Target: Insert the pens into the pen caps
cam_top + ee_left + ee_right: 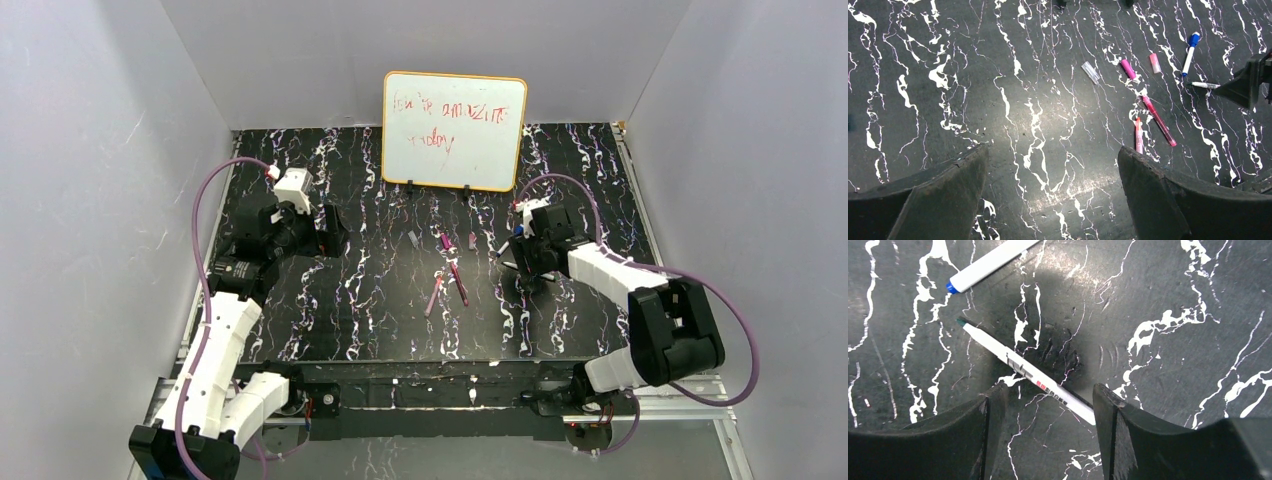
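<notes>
The right gripper (1047, 390) is poised over the black tabletop veined with white (1173, 300). Its two dark fingers (990, 430) are standing apart and straddling a slim white marker pen with a dark green tip (1023, 369). This pen is lying flat on the surface and running diagonally through the gap, its printed end reaching right up to the inner edge of one finger, though I cannot tell whether the two are touching. The jaws are gaping far wider than the pen and are not clamping it. Just beyond it a second white pen with a blue end (990, 261) is lying apart from the first. The left gripper (1053, 150) is hanging over the table well to the left of the pens, its fingers (1158, 195) spread wide and holding nothing. In its wrist view the other task things are lying in a loose cluster between the two arms. A clear grey stubby cap (1090, 72), a magenta cap (1128, 69) and a paler pink cap (1154, 63) are sitting in a rough row, each apart from the next. Nearer the arms a long slanted pink pen (1159, 120) is lying with a shorter pink pen (1138, 135) just beside its lower half. A small whiteboard with an orange rim and red handwriting (455, 130) is standing upright at the far edge of the table.
</notes>
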Action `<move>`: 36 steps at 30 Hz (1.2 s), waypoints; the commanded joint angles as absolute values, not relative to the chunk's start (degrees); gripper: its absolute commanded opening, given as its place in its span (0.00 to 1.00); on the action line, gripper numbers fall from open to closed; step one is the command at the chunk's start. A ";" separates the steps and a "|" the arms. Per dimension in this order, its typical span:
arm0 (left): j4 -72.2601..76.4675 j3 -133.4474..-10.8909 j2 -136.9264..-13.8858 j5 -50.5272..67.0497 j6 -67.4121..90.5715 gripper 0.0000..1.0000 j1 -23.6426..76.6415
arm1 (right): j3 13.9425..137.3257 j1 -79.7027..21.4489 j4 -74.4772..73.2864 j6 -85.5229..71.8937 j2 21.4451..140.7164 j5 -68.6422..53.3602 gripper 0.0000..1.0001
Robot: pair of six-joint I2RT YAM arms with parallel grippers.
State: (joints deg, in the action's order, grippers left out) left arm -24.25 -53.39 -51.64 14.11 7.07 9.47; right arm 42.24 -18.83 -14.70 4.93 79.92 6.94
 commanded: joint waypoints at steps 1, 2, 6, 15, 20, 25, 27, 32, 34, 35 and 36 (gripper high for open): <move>-25.56 -53.43 -50.49 12.88 5.98 0.98 10.39 | 43.05 -19.03 -11.26 5.73 82.56 7.98 0.70; -25.60 -53.36 -50.45 12.73 5.90 0.98 10.49 | 42.80 -19.07 -10.70 5.72 82.81 7.60 0.70; -25.63 -53.22 -50.45 12.35 5.80 0.98 10.77 | 42.68 -19.07 -9.87 5.50 83.91 6.35 0.67; -26.20 -53.52 -50.79 11.47 5.54 0.98 10.88 | 42.34 -19.01 -9.27 4.44 86.96 3.43 0.45; -26.98 -53.90 -50.98 11.00 5.28 0.98 11.03 | 43.18 -19.06 -10.54 3.00 89.24 2.46 0.32; -26.61 -53.15 -50.98 10.64 5.36 0.98 11.15 | 43.68 -19.07 -12.01 1.51 88.99 2.46 0.23; -26.41 -53.09 -51.23 10.84 5.45 0.98 11.16 | 43.60 -19.05 -12.14 0.81 88.51 2.34 0.20; -26.45 -52.96 -51.37 11.92 5.67 0.98 11.12 | 42.97 -19.02 -13.33 -1.42 84.98 2.57 0.02; -26.39 -52.83 -51.54 13.32 5.87 0.98 11.16 | 43.06 -19.06 -13.68 -2.37 82.05 1.48 0.02; -26.29 -52.70 -51.69 14.46 6.01 0.98 11.16 | 43.39 -19.05 -14.10 -2.86 80.66 0.99 0.03; -25.97 -52.61 -51.87 15.87 6.29 0.98 11.12 | 43.87 -19.06 -14.48 -3.30 79.23 0.49 0.02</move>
State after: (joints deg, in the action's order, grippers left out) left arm -25.76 -53.21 -51.62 11.73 6.04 10.90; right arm 43.22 -18.87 -11.53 -0.43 85.45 2.46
